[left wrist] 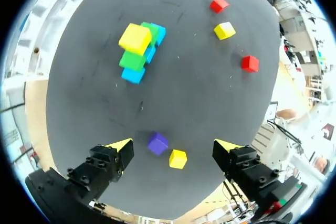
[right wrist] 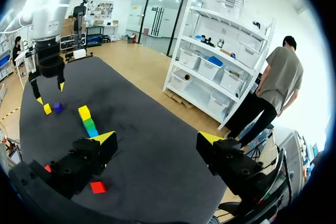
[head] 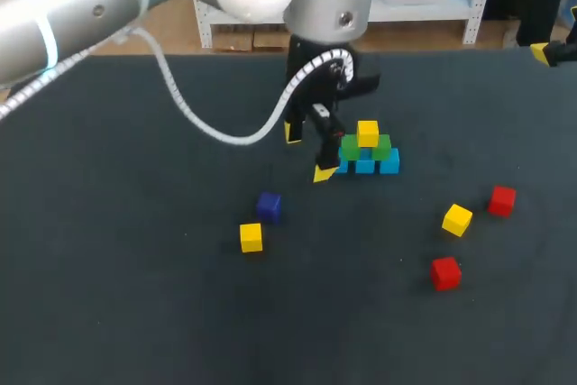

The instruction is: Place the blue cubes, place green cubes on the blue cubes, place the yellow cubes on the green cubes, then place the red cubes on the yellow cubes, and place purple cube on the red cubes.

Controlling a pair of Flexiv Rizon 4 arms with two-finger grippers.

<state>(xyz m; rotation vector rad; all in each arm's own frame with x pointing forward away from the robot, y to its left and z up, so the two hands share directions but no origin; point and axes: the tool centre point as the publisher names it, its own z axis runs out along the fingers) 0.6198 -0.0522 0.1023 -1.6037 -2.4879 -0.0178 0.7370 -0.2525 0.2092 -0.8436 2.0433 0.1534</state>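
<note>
Where reds [head: 502,200] number two, yellows [head: 368,133] three (one stacked).

Eleven cubes in all: three blue cubes [head: 389,162]; two green cubes [head: 380,145]; three yellow cubes [head: 251,237], one of them stacked and two lying loose; two red cubes [head: 445,272]; one purple cube [head: 268,206]. The left wrist view gives the same tally colour by colour; six cubes stand in the stack and five lie apart from it.
</note>
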